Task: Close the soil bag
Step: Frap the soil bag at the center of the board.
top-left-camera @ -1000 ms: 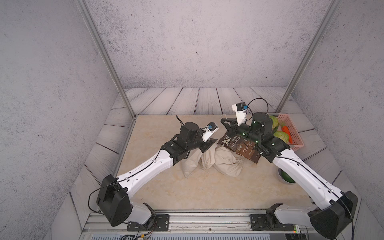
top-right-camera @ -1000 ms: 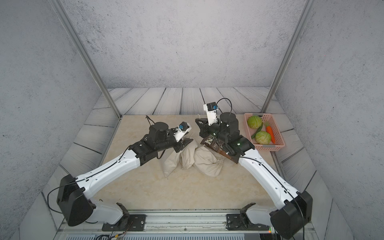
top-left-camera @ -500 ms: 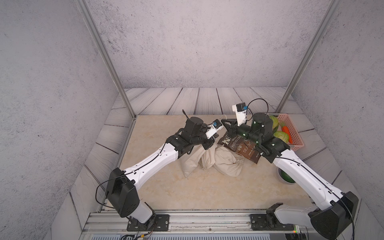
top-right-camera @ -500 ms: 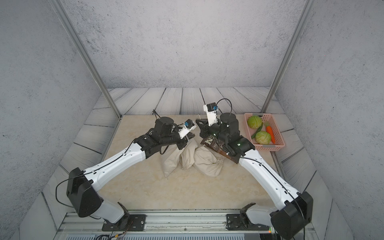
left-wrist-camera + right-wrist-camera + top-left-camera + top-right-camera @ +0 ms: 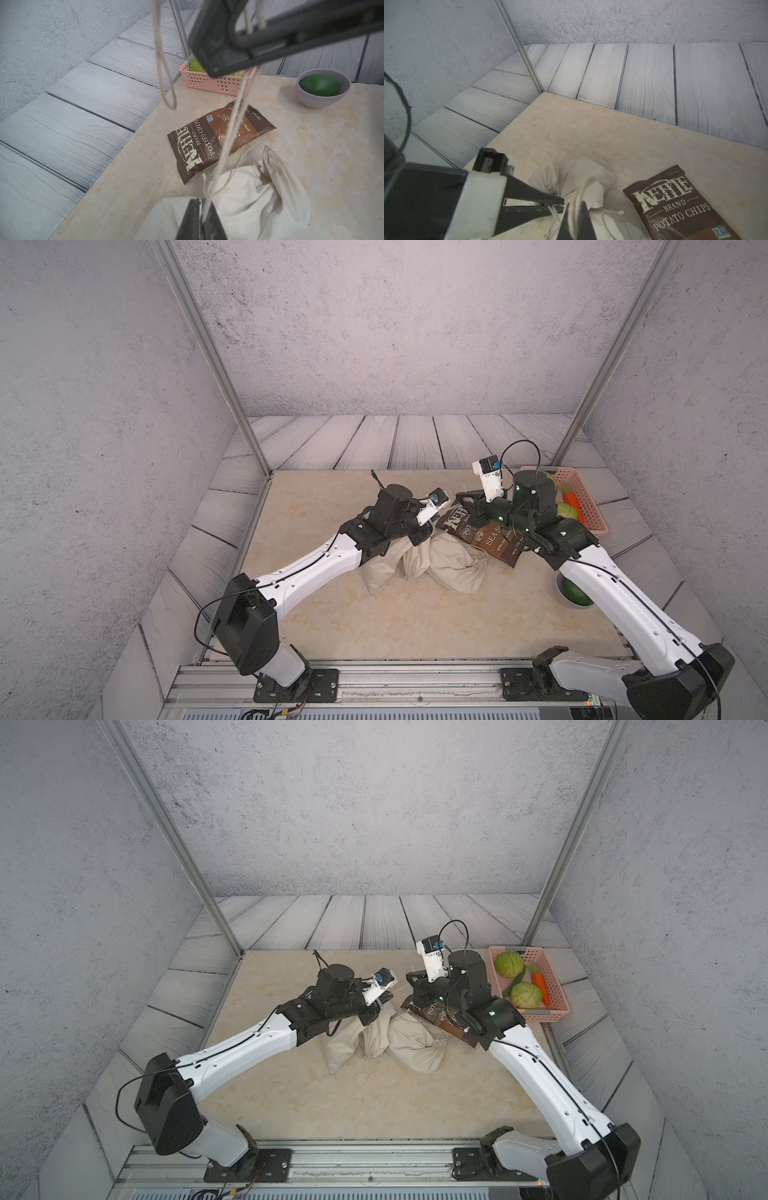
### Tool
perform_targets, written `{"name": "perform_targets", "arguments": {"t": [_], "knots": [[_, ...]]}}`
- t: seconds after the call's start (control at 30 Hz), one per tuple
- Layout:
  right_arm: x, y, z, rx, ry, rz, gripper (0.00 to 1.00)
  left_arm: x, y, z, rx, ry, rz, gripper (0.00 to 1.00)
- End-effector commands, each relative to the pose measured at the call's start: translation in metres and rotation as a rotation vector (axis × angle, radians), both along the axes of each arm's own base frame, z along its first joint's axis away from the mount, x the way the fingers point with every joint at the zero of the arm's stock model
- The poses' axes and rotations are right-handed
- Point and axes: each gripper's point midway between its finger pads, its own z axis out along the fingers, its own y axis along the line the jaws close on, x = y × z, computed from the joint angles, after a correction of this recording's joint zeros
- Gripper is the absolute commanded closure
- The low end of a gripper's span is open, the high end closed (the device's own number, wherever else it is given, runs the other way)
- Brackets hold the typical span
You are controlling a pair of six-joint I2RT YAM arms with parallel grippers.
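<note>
Top views: slumped on the counter (image 5: 374,626) in both top views, the beige soil bag (image 5: 451,568) lies just under the meeting jaws. Left wrist: left jaws clamp its drawstring (image 5: 226,137), taut above the bag (image 5: 259,187). Right wrist: right jaws pinch that cord over the bag (image 5: 583,178).

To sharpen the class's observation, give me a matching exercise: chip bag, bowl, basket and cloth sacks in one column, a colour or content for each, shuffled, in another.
Things: 1 chip bag; 2 bowl; 3 basket; 4 cloth sacks.
Descriptions: A pink, holding cabbages and a carrot; B beige, soft and slumped; C brown, lying flat; D grey, holding a green fruit.
Pairs: 1-C; 2-D; 3-A; 4-B.
</note>
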Motion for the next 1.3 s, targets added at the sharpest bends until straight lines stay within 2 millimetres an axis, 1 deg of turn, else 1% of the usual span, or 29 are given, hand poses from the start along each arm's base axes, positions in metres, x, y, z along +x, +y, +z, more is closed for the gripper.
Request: {"name": "perform_targets", "arguments": {"t": [0.0, 0.1, 0.2, 0.27, 0.4, 0.53, 0.6, 0.7, 0.83, 0.93, 1.13, 1.2, 1.27], "knots": [[0.0, -0.067, 0.122, 0.071, -0.349, -0.24, 1.0, 0.009, 0.083, -0.122, 0.477, 0.179, 0.247, 0.89], [-0.001, -0.08, 0.125, 0.069, -0.358, -0.272, 1.0, 0.009, 0.09, -0.132, 0.544, 0.167, 0.263, 0.89], [0.0, -0.09, 0.122, 0.067, -0.353, -0.296, 1.0, 0.009, 0.094, -0.136, 0.572, 0.164, 0.263, 0.88], [0.002, -0.095, 0.12, 0.068, -0.344, -0.312, 1.0, 0.01, 0.098, -0.141, 0.607, 0.165, 0.271, 0.86], [0.006, -0.105, 0.118, 0.082, -0.333, -0.337, 1.0, 0.016, 0.113, -0.154, 0.726, 0.166, 0.318, 0.86], [0.008, -0.111, 0.117, 0.078, -0.329, -0.351, 1.0, 0.019, 0.126, -0.154, 0.765, 0.166, 0.36, 0.84], [0.01, -0.117, 0.114, 0.059, -0.324, -0.373, 1.0, 0.022, 0.132, -0.154, 0.799, 0.177, 0.379, 0.83], [0.013, -0.126, 0.107, 0.038, -0.308, -0.409, 1.0, 0.026, 0.143, -0.162, 0.874, 0.184, 0.411, 0.82], [0.014, -0.133, 0.104, 0.05, -0.297, -0.426, 1.0, 0.027, 0.151, -0.176, 0.935, 0.206, 0.426, 0.8], [0.016, -0.136, 0.101, 0.054, -0.285, -0.434, 1.0, 0.028, 0.155, -0.184, 0.93, 0.251, 0.442, 0.8], [0.02, -0.142, 0.082, 0.038, -0.237, -0.462, 1.0, 0.03, 0.162, -0.194, 0.953, 0.294, 0.463, 0.78], [0.022, -0.141, 0.076, 0.04, -0.218, -0.458, 1.0, 0.033, 0.161, -0.192, 0.949, 0.291, 0.475, 0.81], [0.024, -0.137, 0.065, 0.045, -0.186, -0.441, 1.0, 0.035, 0.156, -0.18, 0.895, 0.264, 0.477, 0.82]]}}
